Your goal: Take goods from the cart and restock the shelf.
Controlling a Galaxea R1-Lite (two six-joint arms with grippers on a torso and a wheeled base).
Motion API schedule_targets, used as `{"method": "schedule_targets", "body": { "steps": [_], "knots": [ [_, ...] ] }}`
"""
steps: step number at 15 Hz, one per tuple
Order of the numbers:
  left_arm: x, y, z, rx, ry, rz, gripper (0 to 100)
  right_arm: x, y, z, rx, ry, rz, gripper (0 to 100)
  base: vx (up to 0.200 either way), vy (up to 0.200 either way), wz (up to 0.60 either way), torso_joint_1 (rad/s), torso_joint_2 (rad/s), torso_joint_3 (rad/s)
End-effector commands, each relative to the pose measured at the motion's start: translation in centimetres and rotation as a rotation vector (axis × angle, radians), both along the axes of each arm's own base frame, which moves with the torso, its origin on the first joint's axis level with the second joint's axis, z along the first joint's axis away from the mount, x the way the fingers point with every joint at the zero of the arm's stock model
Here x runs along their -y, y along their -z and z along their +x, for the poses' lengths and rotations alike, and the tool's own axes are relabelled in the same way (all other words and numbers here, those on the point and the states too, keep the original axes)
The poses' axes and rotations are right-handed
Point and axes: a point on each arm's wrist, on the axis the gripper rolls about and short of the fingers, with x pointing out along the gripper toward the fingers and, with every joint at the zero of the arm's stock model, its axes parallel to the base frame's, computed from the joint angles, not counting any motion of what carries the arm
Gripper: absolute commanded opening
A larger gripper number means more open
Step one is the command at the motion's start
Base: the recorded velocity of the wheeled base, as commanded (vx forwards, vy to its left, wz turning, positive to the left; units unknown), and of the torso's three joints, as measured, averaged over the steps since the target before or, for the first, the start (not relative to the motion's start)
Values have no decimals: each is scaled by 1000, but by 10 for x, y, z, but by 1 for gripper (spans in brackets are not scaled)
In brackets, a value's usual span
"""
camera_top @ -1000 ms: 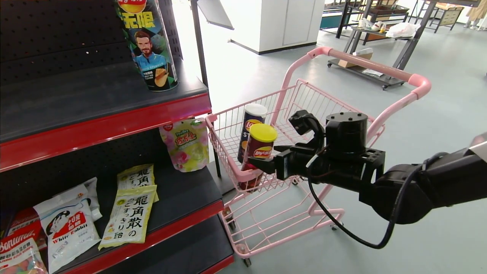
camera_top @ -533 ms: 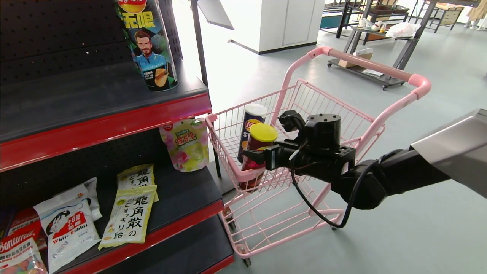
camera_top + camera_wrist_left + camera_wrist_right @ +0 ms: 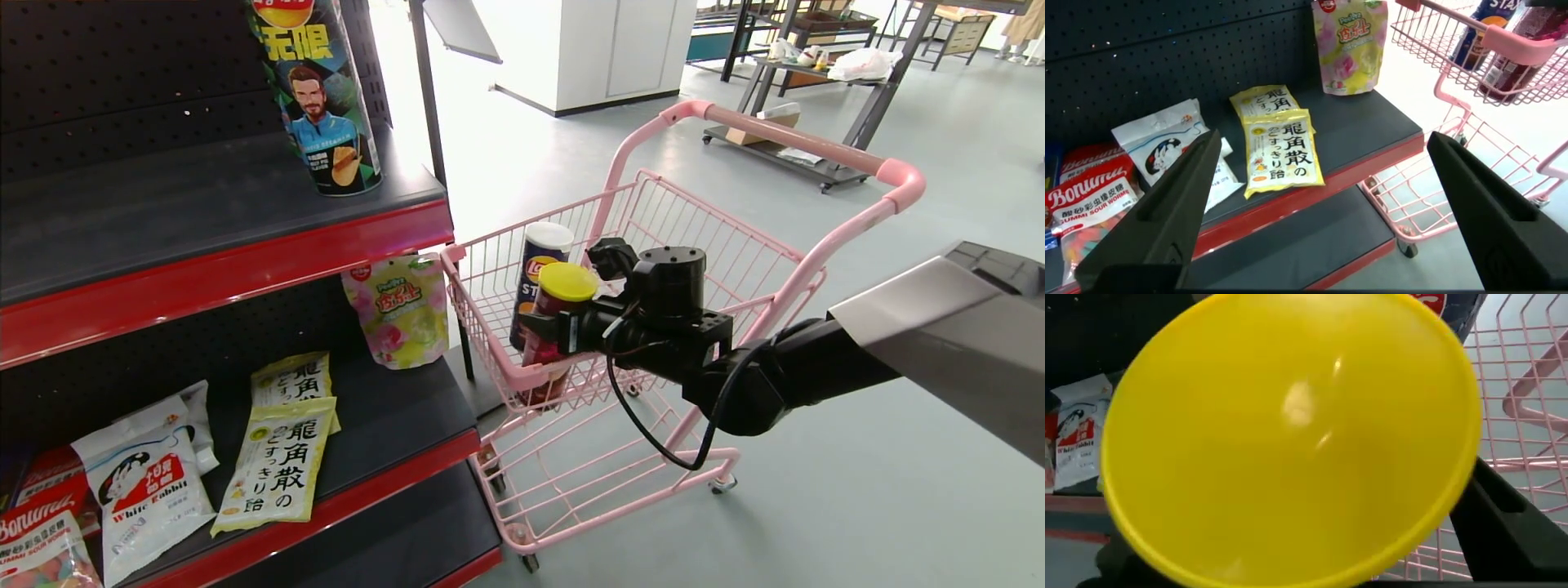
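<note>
A dark red chip can with a yellow lid (image 3: 565, 282) stands tilted in the front corner of the pink cart (image 3: 784, 139), next to a dark blue can with a white lid (image 3: 545, 245). My right gripper (image 3: 570, 289) reaches into the cart basket, open, with one finger on each side of the red can just under its lid. Up close, the yellow lid (image 3: 1290, 433) lies between the fingers of my right gripper (image 3: 1306, 539). My left gripper (image 3: 1323, 140) hangs open in front of the lower shelf (image 3: 1372, 131), holding nothing.
A tall green chip can (image 3: 322, 98) stands on the upper shelf board (image 3: 163, 212), which has free room to its left. Candy bags (image 3: 282, 457) lie on the lower shelf; a pink-green pouch (image 3: 398, 310) stands there at the end near the cart. Tables stand on the grey floor behind.
My right arm has pushed forward into the cart, bringing its fingers from in front of the red can to either side of it. The cans and cart have stayed put.
</note>
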Motion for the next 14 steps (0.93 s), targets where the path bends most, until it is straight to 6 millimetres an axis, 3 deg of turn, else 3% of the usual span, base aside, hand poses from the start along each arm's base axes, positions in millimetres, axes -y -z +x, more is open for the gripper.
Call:
{"method": "schedule_targets", "body": {
  "steps": [1,4,5,14],
  "knots": [
    [0,0,0,0,-1,0,100,0,0,1,-3,2,5,0,0,0,0,0,0,0],
    [0,0,0,1,-1,0,100,2,-4,-1,3,6,12,0,0,0,0,0,0,0],
    [0,0,0,0,-1,0,100,4,-14,-4,22,5,18,0,0,0,0,0,0,0],
    [0,0,0,0,-1,-2,100,32,-126,-59,273,-18,116,0,0,0,0,0,0,0]
  ]
}}
